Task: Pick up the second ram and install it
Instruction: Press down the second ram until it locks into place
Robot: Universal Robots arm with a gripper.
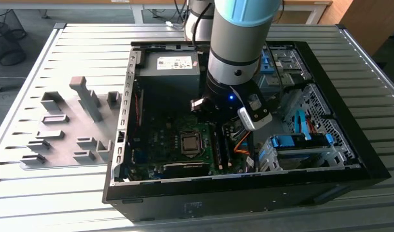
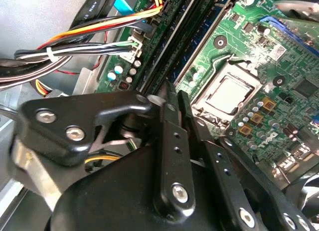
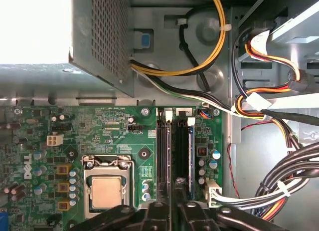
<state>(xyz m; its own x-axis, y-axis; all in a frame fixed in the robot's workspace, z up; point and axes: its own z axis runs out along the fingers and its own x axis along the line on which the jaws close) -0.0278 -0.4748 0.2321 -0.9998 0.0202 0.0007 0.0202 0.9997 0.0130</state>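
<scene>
Blue edge of the second ram (image 3: pixel 191 156) upright in the memory slot farthest from the processor socket (image 3: pixel 105 188), just ahead of the gripper (image 3: pixel 172 211) in the first wrist view. Claw nearly closed. Best to press straight down, evenly along the stick, clear of the cable bundle (image 3: pixel 279 191). Counted: one gripper, two rams, four memory slots (image 3: pixel 164 156), one socket.

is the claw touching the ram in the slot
Cannot tell. In both wrist views the claw sits directly over the ram, but the meeting point is hidden by its own fingers.
</scene>
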